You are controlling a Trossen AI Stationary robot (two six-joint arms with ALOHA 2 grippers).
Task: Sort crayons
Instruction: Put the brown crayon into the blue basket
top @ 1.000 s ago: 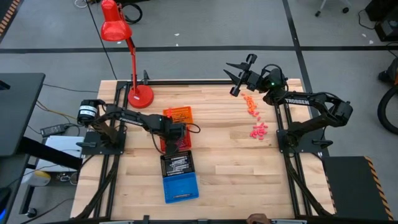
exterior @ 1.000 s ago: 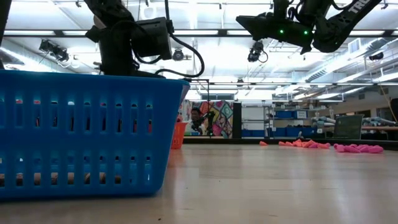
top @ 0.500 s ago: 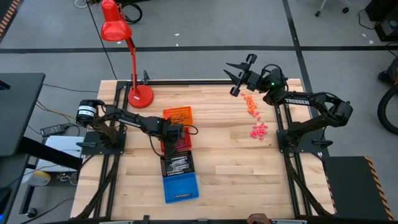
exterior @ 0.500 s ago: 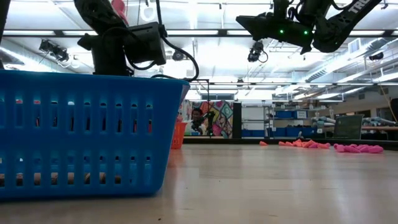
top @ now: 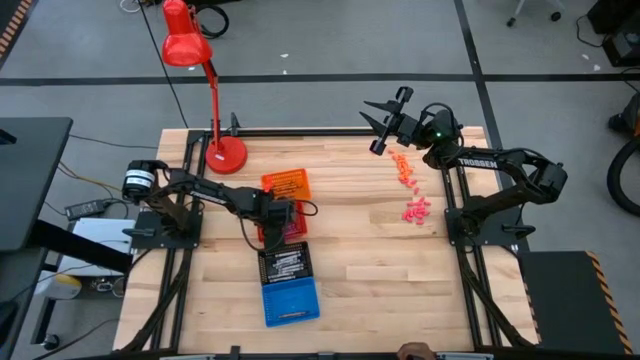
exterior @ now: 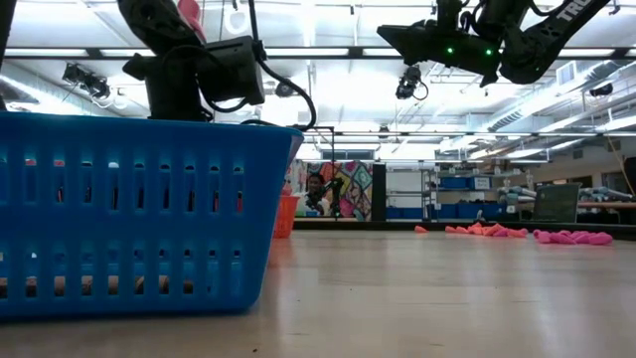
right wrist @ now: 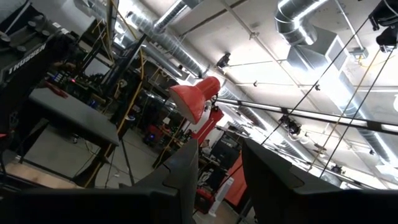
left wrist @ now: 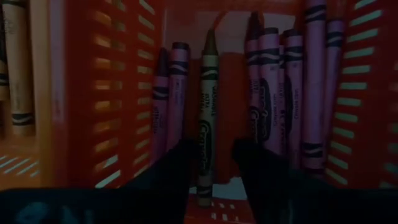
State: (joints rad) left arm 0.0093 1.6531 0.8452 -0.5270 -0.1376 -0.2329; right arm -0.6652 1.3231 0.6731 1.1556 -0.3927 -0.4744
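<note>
My left gripper (top: pixel 281 222) is down inside the red tray (top: pixel 296 231), open. In the left wrist view its fingers (left wrist: pixel 180 171) stand on either side of one brownish crayon (left wrist: pixel 208 112) that lies on the tray floor, with a gap on each side. Several maroon-pink crayons (left wrist: pixel 273 99) lie beside it in the tray. On the table's right, loose orange pieces (top: pixel 402 168) and pink pieces (top: pixel 417 209) lie in two small heaps. My right gripper (top: pixel 373 127) is open and empty, raised above the far edge beyond the orange heap.
An orange tray (top: pixel 285 184), the red tray, a black tray (top: pixel 285 263) and a blue tray (top: pixel 291 299) stand in a row down the table's middle. A red desk lamp (top: pixel 225 153) stands at the far left. The blue tray's wall (exterior: pixel 139 214) fills the low view's left.
My left gripper's wrist has tipped and shifted a little toward the table's left over the red tray, then kept still.
</note>
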